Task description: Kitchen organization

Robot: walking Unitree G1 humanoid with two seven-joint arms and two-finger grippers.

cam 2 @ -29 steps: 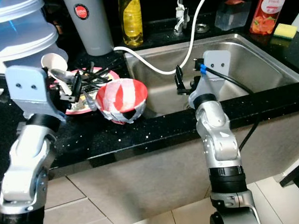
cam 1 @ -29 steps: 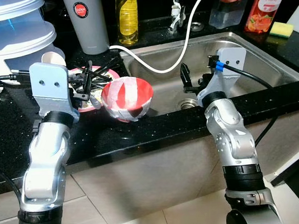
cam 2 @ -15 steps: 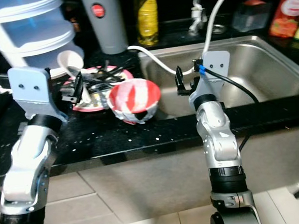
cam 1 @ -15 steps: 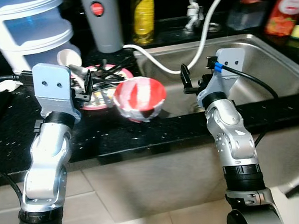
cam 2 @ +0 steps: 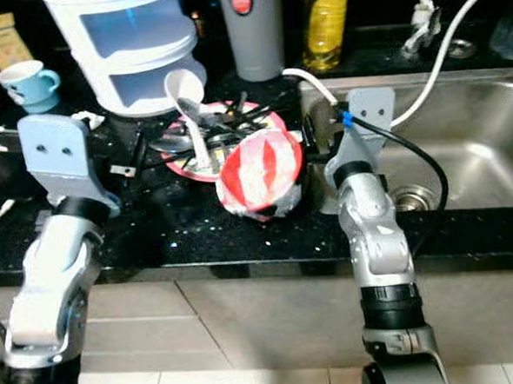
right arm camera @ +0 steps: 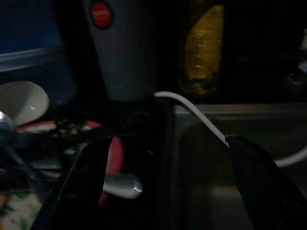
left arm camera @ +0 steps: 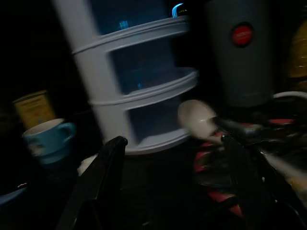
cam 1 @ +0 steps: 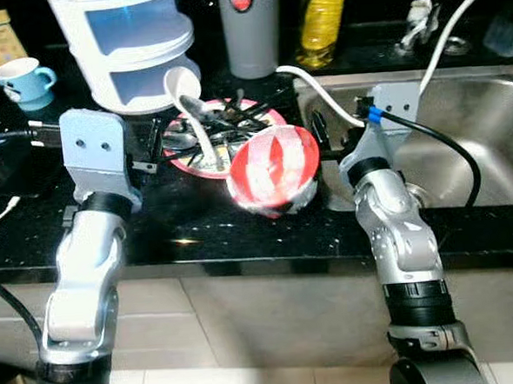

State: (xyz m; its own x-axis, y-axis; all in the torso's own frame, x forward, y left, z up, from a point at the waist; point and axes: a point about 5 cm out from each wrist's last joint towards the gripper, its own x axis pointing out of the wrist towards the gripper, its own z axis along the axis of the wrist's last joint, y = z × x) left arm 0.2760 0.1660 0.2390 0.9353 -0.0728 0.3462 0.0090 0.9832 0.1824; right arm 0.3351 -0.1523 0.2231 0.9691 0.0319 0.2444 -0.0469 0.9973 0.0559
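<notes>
Left eye view, reading left to right: a blue mug (cam 1: 25, 83) stands far left on the black counter (cam 1: 180, 231), with a white tiered container (cam 1: 130, 45) to its right. The left gripper (cam 1: 142, 148) hovers above the counter just left of the red-rimmed plate (cam 1: 189, 161), fingers spread wide and holding nothing; the left wrist view confirms the gap, with the container and mug beyond it.

The plate carries a heap of black utensils (cam 1: 234, 115) and a white ladle (cam 1: 188, 100) whose bowl rests toward the container. A red-and-white bowl (cam 1: 273, 172) stands upright at the near right of the plate, touching or overlapping its rim (I cannot tell which). Behind stand a grey canister (cam 1: 249, 25) and a yellow bottle (cam 1: 322, 18).

The right gripper (cam 1: 321, 136) sits at the left lip of the steel sink (cam 1: 489, 143), just right of the bowl. In the right wrist view its fingers stand well apart with nothing between them. A white hose (cam 1: 320, 88) curves from the counter into the sink basin.

Step in hand, as I judge it: approach, with both arms staged either side of the dishes and no grasp begun. The next move calls for choosing one item; the bowl is nearest the right gripper. Taking it would require closing on its rim.
</notes>
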